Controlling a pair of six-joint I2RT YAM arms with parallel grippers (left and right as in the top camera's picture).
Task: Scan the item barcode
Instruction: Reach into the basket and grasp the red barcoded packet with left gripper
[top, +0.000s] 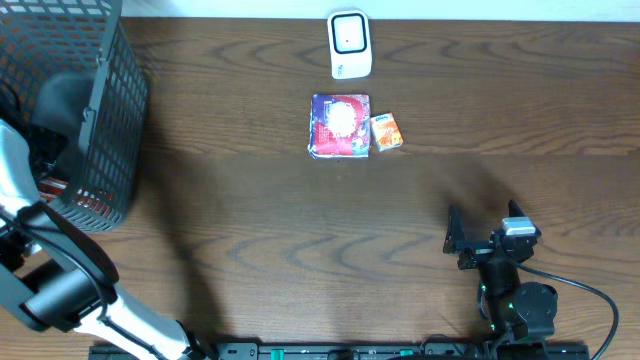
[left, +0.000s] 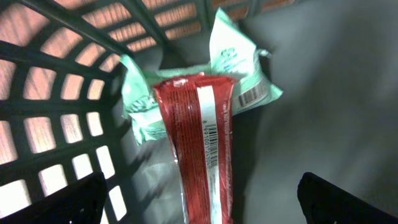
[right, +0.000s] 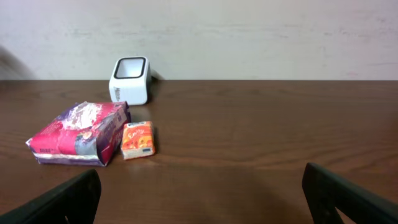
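Left gripper (left: 205, 205) held spread inside basket (top: 110, 130), over red packet (left: 202, 143) | right gripper (right: 199, 199) held spread above wooden table (right: 261, 124), scanner (right: 130, 79) well apart

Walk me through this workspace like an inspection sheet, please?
Surface: dark wood table, no spills seen.
Job's things: white scanner at the far edge. A pink packet and an orange pack lie side by side in front of it. The basket at the left holds a red packet, barcode up, on a green packet.
Clutter: nothing seen.
Grippers: left gripper open, inside the basket over the red packet. Right gripper open, empty, facing the scanner.
Cables: one black cable at the near right.
Surroundings: pale wall behind the table.
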